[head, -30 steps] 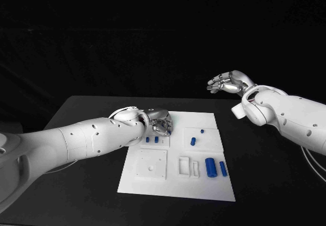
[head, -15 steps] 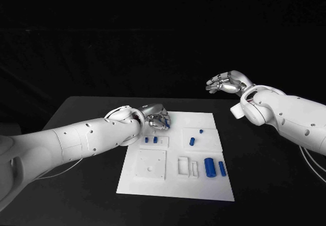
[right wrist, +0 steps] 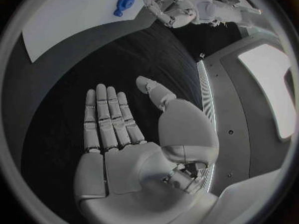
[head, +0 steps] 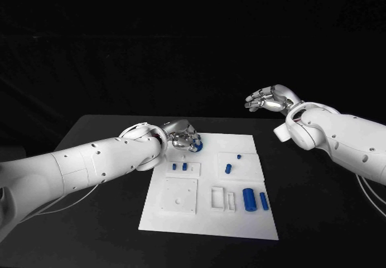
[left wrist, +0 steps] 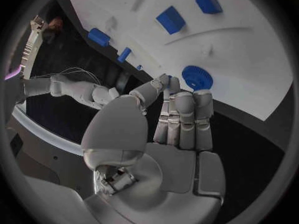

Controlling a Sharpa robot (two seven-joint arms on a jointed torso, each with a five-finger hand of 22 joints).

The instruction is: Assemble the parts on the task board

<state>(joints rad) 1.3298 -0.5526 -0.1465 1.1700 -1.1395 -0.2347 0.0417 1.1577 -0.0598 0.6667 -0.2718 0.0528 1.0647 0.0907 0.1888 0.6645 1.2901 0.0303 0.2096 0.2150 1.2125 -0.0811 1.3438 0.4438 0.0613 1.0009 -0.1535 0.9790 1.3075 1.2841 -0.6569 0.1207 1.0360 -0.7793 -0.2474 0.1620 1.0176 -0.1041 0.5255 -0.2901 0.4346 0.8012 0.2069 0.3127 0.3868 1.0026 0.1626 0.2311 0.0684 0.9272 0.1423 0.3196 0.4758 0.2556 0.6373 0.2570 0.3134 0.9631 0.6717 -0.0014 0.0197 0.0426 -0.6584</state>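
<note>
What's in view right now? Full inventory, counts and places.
table: 1, black, under everything.
task board: 1, white, middle of the table.
round toothed part: 1, blue, on the board's far left corner, at the left fingers.
small pegs: 2, blue, side by side on the board's far left panel.
short parts: 2, blue, on the far right panel.
cylinders: 2, blue, one thick and one slim, on the near right of the board.
left hand: 1, silver, over the board's far left corner; a speck of blue at the thumb tip, held between thumb and fingers.
right hand: 1, silver, raised beyond the table's far right, holding nothing.
</note>
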